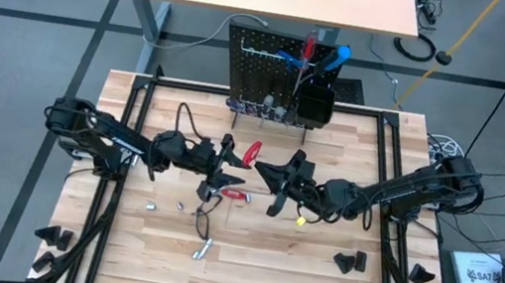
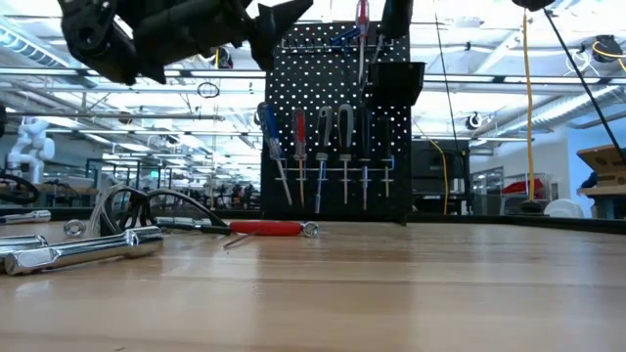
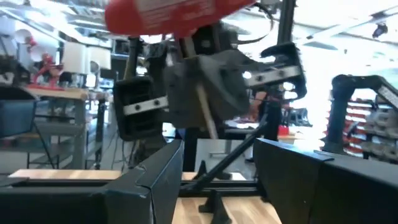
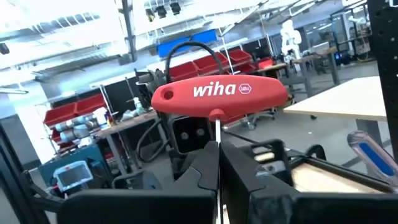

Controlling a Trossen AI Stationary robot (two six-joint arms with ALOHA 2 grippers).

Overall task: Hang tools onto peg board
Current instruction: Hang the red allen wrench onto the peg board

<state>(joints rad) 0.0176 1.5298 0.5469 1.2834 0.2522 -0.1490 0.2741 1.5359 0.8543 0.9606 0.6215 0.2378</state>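
Observation:
My right gripper [image 4: 217,163] is shut on a red T-handle hex key marked "wiha" [image 4: 217,93], held in the air over the table's middle [image 1: 253,152]. My left gripper [image 3: 217,180] is open and faces it from the table's left [image 1: 229,163]. The key's handle shows at the top of the left wrist view [image 3: 174,15], with nothing between the left fingers. The black peg board [image 1: 263,68] stands upright at the table's far edge. Screwdrivers hang from it [image 2: 323,156], and a black bin [image 1: 314,106] is attached. My right gripper pinches the hex key's thin silver shaft [image 4: 216,134] between its two fingers, just below the red handle. The fingers come about level from the table's right and lie across the shaft. The key is lifted clear of the table, handle uppermost.
On the table below lie a red-handled tool [image 1: 234,195], small silver bits [image 1: 151,205], a silver key [image 1: 201,249] and a black cable [image 1: 190,122]. A silver tool lies close in the low view [image 2: 78,249]. Black wedge blocks [image 1: 348,262] sit near the front corners.

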